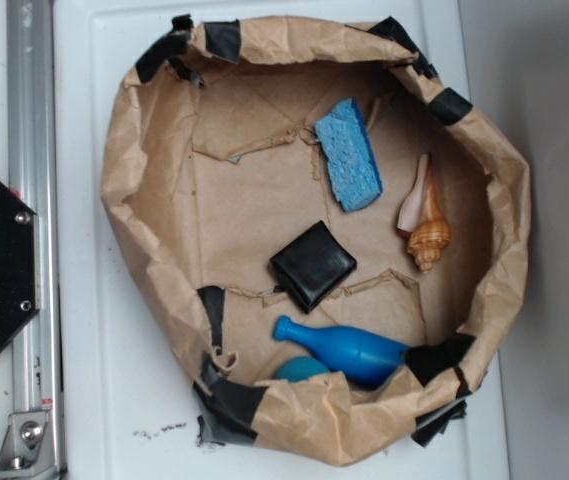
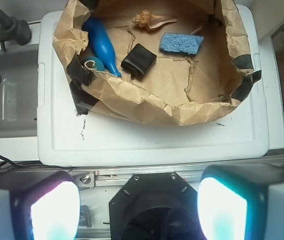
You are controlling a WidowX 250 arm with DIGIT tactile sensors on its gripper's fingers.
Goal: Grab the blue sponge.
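A white plastic lid (image 2: 156,135) carries a taped brown paper nest (image 1: 164,230); no writing is legible. The blue sponge (image 1: 348,154) lies at one o'clock inside. The gripper (image 2: 139,207) gapes wide, empty.

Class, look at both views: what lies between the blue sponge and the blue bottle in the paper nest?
The black square pad lies between the blue sponge and the blue bottle, clearest in the exterior view; the wrist view agrees.
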